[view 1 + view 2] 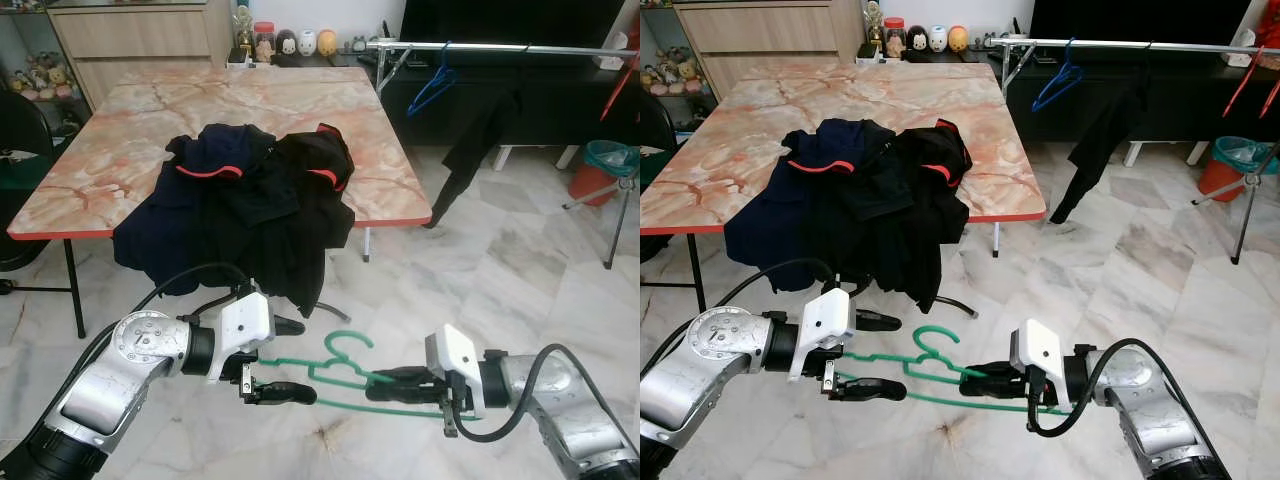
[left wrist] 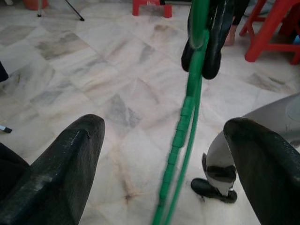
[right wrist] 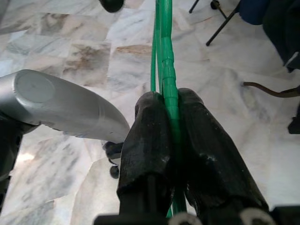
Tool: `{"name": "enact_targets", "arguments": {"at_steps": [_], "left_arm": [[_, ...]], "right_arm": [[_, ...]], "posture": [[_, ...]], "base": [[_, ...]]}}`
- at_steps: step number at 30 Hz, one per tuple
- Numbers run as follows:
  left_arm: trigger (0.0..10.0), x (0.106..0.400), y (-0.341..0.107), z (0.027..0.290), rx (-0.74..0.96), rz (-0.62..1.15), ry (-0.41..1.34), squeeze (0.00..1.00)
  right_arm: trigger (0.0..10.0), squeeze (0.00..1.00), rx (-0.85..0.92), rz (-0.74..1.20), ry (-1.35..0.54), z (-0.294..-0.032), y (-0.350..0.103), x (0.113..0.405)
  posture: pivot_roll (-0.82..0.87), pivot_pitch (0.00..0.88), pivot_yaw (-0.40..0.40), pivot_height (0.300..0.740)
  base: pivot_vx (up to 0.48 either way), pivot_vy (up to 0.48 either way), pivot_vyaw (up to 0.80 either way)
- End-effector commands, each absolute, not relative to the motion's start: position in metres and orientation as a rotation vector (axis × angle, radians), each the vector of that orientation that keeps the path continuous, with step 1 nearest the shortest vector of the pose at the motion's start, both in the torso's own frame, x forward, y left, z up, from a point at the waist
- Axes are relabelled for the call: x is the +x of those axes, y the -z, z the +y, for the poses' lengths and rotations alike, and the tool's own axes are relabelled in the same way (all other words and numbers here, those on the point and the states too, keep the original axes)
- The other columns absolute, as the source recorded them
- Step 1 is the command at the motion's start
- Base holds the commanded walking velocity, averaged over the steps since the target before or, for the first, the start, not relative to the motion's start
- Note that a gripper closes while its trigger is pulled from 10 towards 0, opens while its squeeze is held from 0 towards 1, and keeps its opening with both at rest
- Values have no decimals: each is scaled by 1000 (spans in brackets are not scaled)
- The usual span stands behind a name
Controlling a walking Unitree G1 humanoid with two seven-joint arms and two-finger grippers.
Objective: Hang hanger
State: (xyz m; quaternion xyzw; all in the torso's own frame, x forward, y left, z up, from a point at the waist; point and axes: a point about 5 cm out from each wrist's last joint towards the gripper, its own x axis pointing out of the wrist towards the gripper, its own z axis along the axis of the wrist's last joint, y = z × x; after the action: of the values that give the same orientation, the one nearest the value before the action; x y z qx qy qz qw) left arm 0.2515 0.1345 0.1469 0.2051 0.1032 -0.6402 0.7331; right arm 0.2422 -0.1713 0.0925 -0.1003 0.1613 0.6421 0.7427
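Two grippers flank a green hanger (image 1: 345, 375) held level above the floor in the head views, its long axis running between them, hook toward the table (image 1: 80, 190). Left wrist view: the left gripper (image 2: 164, 159) is spread, hanger passing between, unpinched. Right wrist view: the right gripper (image 3: 171, 136) clamps the hanger's wire; in the head views the rail (image 1: 470, 46) lies far ahead-right.
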Motion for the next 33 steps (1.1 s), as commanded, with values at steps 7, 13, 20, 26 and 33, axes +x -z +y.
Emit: {"name": "enact_targets", "arguments": {"at_steps": [7,13,20,26,33], "left_arm": [[9490,250,-149,133,485,243,1463,0],[3490,248,-148,133,503,257,1483,0],[235,247,-144,132,519,272,1493,0],[5608,245,-140,132,519,300,1502,0],[0,243,-136,131,520,306,1505,0]], "right_arm": [[10000,0,-216,341,-1446,-165,-98,242],[10000,0,-221,338,-1446,-163,-100,245],[10000,0,-221,334,-1449,-162,-102,246],[10000,0,-213,322,-1442,-161,-103,248],[10000,0,-210,318,-1447,-159,-104,248]], "posture": [[-75,0,-20,740],[-71,0,-19,740],[-73,0,-15,740],[-72,0,-15,740],[-75,0,-15,740]], "base": [[0,0,0],[0,0,0],[0,0,0],[0,0,0],[0,0,0]]}}
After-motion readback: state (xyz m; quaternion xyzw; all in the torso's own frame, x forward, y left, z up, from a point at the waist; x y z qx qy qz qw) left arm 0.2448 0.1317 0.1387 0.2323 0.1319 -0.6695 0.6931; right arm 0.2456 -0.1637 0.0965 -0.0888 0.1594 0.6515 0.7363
